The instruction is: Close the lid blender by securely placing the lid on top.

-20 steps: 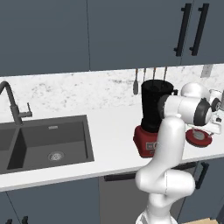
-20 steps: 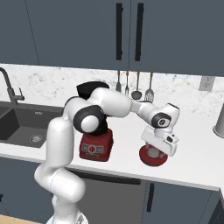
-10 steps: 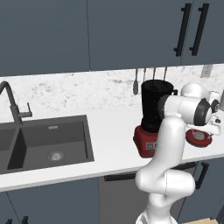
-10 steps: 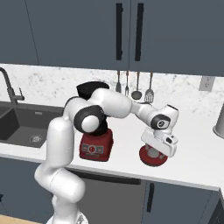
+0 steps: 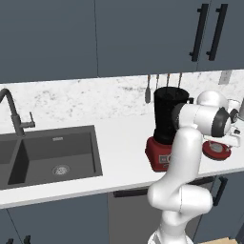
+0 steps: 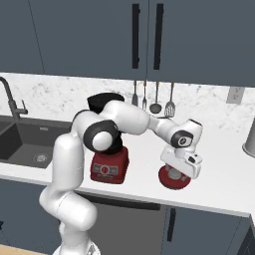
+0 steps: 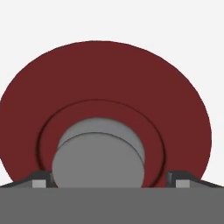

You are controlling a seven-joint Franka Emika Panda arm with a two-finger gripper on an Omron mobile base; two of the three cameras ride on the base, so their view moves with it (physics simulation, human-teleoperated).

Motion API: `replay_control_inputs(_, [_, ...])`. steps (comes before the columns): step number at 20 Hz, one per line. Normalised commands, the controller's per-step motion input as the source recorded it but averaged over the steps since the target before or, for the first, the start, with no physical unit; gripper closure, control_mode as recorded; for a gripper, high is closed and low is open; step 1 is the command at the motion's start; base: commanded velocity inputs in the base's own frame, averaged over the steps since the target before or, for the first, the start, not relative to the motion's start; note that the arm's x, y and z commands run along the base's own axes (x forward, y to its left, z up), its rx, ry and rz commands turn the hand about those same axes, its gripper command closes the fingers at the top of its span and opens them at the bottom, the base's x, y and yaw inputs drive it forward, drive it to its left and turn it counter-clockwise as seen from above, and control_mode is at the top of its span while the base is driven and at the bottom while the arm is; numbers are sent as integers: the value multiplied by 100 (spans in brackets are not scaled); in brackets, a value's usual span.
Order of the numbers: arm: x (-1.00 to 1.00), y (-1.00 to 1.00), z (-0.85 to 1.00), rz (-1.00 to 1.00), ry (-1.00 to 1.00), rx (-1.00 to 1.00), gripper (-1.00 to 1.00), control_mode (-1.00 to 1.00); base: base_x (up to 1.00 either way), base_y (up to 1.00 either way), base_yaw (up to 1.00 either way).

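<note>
From the left base view we count one blender [image 5: 165,128], a tall black tapered jar on a boxy red base, standing on the white bench [image 5: 119,152] to the right of a dark double sink [image 5: 45,155] with one curved dark tap [image 5: 14,114]. One small round red lid with a grey centre knob [image 5: 217,149] lies flat on the bench just right of the blender, partly hidden by our white arm, and four utensils [image 5: 164,83] hang on the marbled wall behind the jar. From the right base view we see the same single blender [image 6: 108,162], its jar mostly covered by the arm, with the lid [image 6: 174,178] on the bench beside the red base and apart from it; our tool [image 6: 174,174] sits right over the lid, and four utensils [image 6: 152,97] hang on the wall here. One grey metal vessel [image 6: 249,137] stands at the far right. In the hand view we count two dark fingertips [image 7: 41,179], spread wide on either side of the grey knob and not touching it, with the lid [image 7: 105,83] lying directly beneath on the white bench [image 7: 192,35].
</note>
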Motion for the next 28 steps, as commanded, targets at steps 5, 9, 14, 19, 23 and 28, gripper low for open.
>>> replay_control_inputs(5, [0,1,-23,0,-3,0,100,-100,0,0,0])
replay_control_inputs(9, [0,0,-2,0,-3,0,100,-100,0,0,0])
replay_control_inputs(14, [0,0,0,0,0,0,100,-100,0,0,0])
replay_control_inputs(19, [-9,0,8,0,-3,0,100,-100,0,0,0])
replay_control_inputs(23, [-66,0,53,0,-28,0,100,-100,0,0,0])
replay_control_inputs(28, [-75,0,89,0,-45,-6,100,-100,0,0,0])
